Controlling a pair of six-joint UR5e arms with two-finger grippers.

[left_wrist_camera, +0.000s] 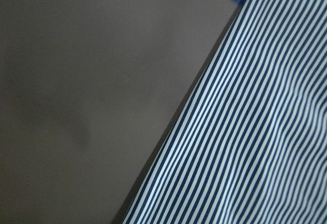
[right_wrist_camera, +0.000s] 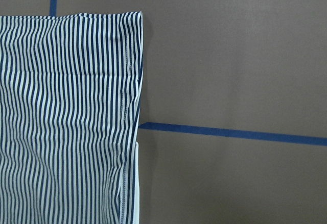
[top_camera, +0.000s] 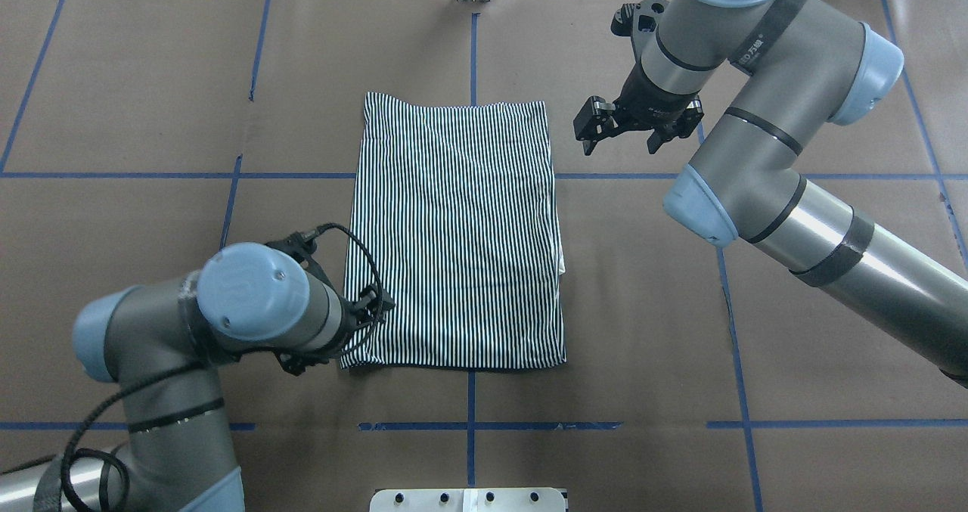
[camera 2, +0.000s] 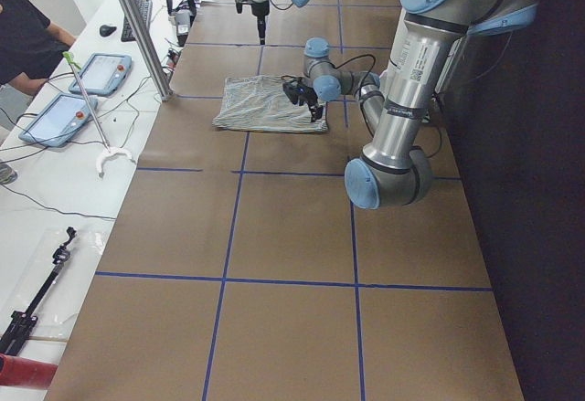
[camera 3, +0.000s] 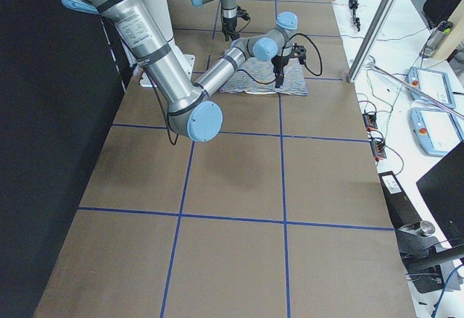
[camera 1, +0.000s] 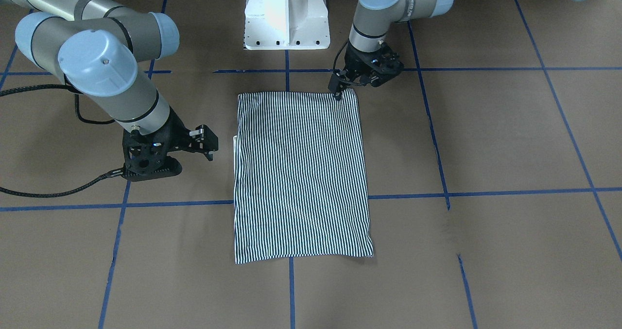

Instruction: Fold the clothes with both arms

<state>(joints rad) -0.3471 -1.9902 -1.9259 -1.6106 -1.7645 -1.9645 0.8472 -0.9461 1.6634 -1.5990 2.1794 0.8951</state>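
- The shirt [top_camera: 454, 232] lies flat in the middle of the brown surface [top_camera: 151, 103], folded into a long rectangle. Its stripes run along its length.
- No collar, placket or logo shows, only striped cloth.
- In the overhead view a narrow pale strip [top_camera: 563, 264] sticks out at the shirt's right edge, a little below its middle. The right wrist view shows the same strip at the bottom, beside a stitched hem.
- The left hand [top_camera: 378, 308] is low at the shirt's lower-left corner in the overhead view. In the front-facing view this is the upper-right corner, and the tip of the hand hovers above the cloth there.
- The fingers of the left hand are wide apart and are not pinching the cloth. The left wrist view shows only the shirt's edge running diagonally across bare surface, with no fingers.
- The right hand [top_camera: 622, 143] hangs above the surface at the upper right of the overhead view, just beside the shirt's far right corner and clear of it. Its fingers are spread apart and hold nothing.
- Blue tape lines [top_camera: 643, 175] cross the surface in a grid, and one passes under the shirt.
- A white pedestal [camera 1: 286, 18] stands at the top centre of the front-facing view, beyond the shirt's top edge.
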